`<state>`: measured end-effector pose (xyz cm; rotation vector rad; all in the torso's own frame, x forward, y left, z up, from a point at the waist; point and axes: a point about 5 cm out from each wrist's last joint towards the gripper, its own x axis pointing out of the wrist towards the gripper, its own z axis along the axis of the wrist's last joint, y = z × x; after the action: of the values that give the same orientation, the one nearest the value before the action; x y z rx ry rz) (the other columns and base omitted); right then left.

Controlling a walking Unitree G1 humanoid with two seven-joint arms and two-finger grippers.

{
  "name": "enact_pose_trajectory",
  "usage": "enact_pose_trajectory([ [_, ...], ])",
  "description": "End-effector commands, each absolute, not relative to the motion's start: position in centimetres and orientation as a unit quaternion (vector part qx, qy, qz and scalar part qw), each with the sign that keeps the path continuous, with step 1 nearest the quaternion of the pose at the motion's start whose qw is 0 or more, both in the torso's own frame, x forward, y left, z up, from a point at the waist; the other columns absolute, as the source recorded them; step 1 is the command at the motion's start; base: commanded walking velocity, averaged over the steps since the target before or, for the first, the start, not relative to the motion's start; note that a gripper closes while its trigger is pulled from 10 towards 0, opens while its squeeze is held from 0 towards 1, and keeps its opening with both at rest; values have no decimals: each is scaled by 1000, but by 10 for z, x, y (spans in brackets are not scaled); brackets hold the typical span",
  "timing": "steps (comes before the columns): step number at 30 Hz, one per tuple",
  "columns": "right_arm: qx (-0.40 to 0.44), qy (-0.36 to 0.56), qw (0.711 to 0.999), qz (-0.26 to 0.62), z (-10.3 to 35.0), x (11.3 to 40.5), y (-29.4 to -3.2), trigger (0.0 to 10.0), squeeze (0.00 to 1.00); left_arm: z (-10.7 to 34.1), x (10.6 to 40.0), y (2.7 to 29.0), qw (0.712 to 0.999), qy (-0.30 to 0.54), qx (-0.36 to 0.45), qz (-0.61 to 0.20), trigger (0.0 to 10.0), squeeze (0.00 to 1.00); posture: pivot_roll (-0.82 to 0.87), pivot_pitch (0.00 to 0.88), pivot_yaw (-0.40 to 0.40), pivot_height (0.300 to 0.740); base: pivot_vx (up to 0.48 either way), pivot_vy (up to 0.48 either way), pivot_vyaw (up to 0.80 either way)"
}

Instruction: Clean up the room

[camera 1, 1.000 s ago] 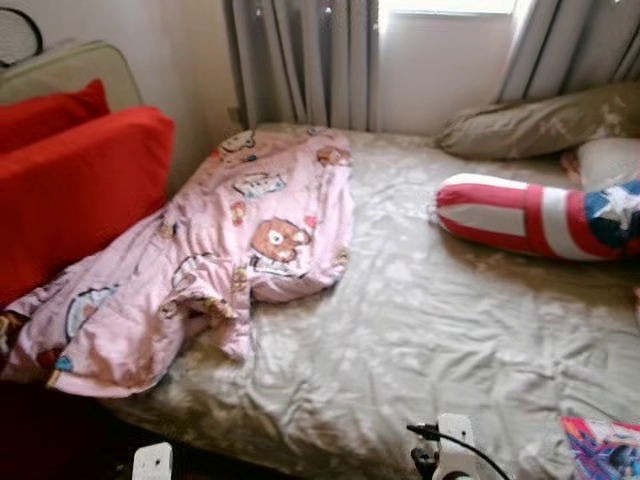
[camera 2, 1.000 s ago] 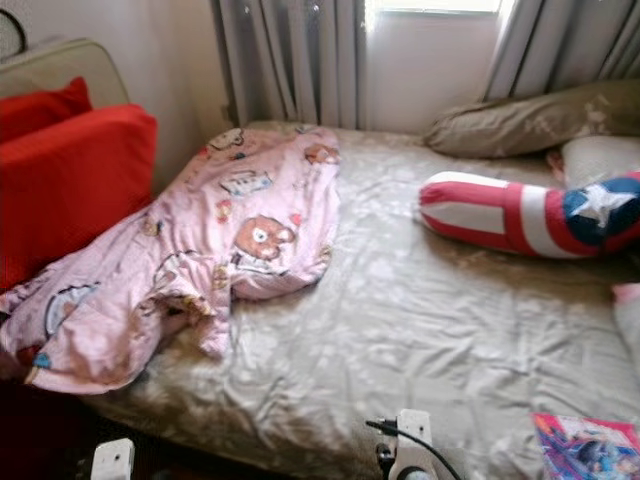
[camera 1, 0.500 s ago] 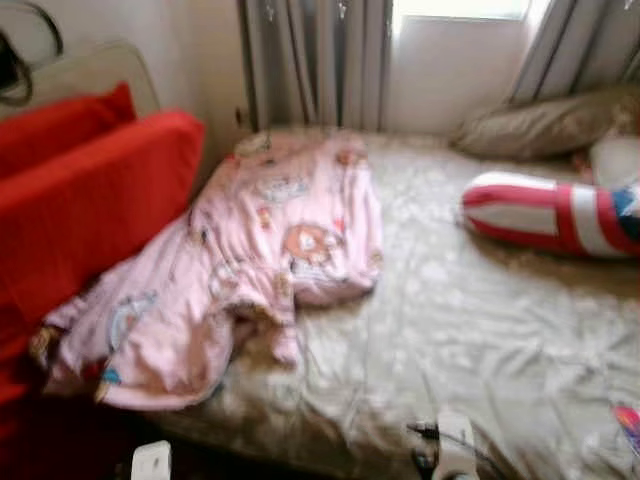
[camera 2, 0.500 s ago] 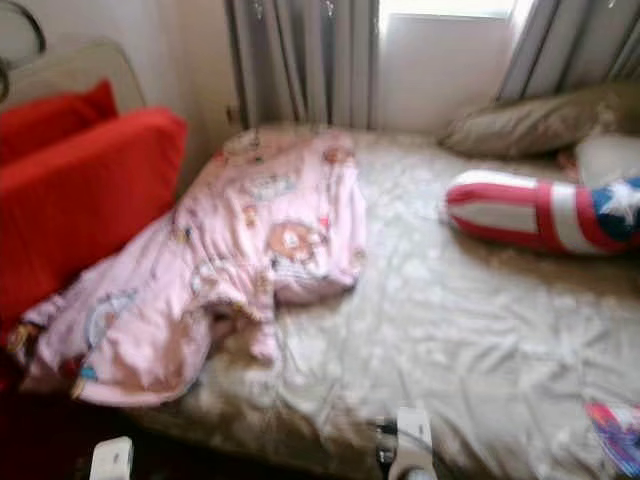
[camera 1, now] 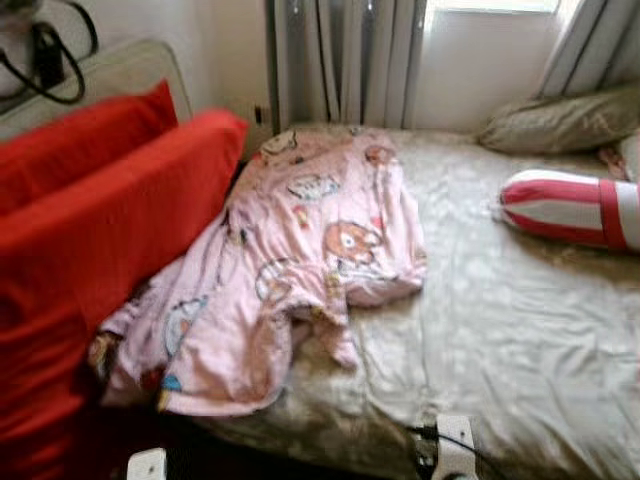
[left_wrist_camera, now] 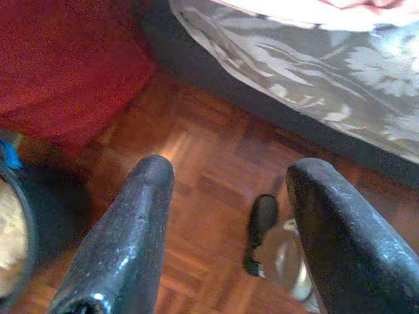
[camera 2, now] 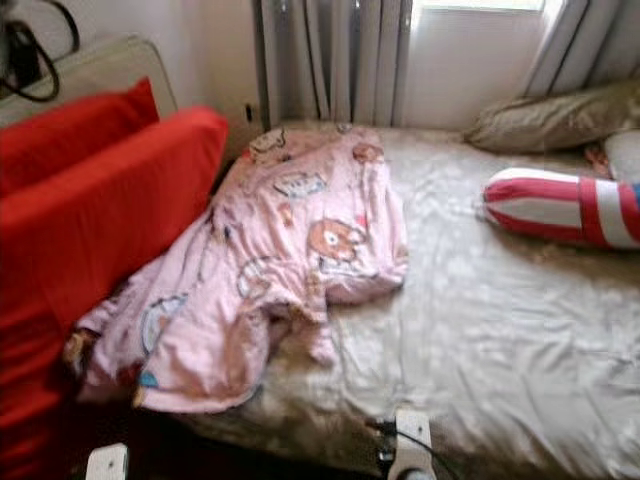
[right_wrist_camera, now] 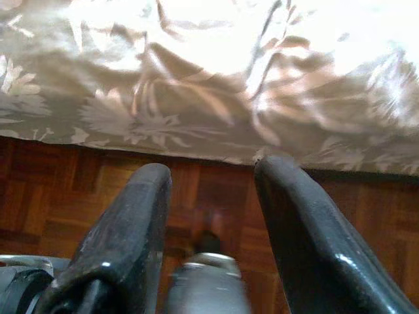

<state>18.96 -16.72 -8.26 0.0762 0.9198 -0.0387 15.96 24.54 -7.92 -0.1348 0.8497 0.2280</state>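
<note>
You are standing at the foot of the bed (camera 1: 520,330), and the job looks to be at its approach stage: nothing is in hand yet. The thing most in need of tidying is the pink cartoon-print blanket (camera 1: 300,260), which lies crumpled on the left half of the bed, one end near the grey curtains (camera 1: 340,60) and the other spilling over the near-left edge beside the red cushions (camera 1: 110,220). Further right, well apart from it, a red-and-white striped bolster (camera 1: 570,205) rests in front of a tan pillow (camera 1: 560,120). Both arms hang low over the parquet floor (left_wrist_camera: 209,196). The left pincer (left_wrist_camera: 229,216) is released, its fingers spread with nothing between them, near the red fabric and the bed's edge. The right pincer (right_wrist_camera: 209,209) is likewise released and empty, just short of the bedsheet's hem. Something small and dark shows beyond the left pincer, but it is part of your own body. Your next move is probably to step closer and left, raise an arm, and take the blanket by its hanging corner.
</note>
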Motion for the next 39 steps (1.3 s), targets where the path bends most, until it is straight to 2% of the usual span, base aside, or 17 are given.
enact_pose_trajectory([
  [1,33,450,892,-27,-84,185,-174,10000,0,-81,159,239,902,416,-64,99,10000,0,78,0,24,740,0,480,0],
  [3,33,449,893,-27,-84,186,-174,10000,0,-82,159,238,902,416,-63,98,10000,0,78,0,24,740,0,412,0],
  [23,27,451,892,-18,-85,185,-172,10000,0,-85,153,231,901,419,-68,93,10000,0,80,0,26,740,0,0,0],
  [30,32,445,895,-7,-84,186,-169,10000,0,-87,151,228,900,420,-73,95,10000,0,74,0,32,740,179,0,688],
  [39,38,443,895,-12,-84,185,-168,10000,0,-86,151,230,900,418,-74,97,10000,0,69,0,33,740,66,0,0],
])
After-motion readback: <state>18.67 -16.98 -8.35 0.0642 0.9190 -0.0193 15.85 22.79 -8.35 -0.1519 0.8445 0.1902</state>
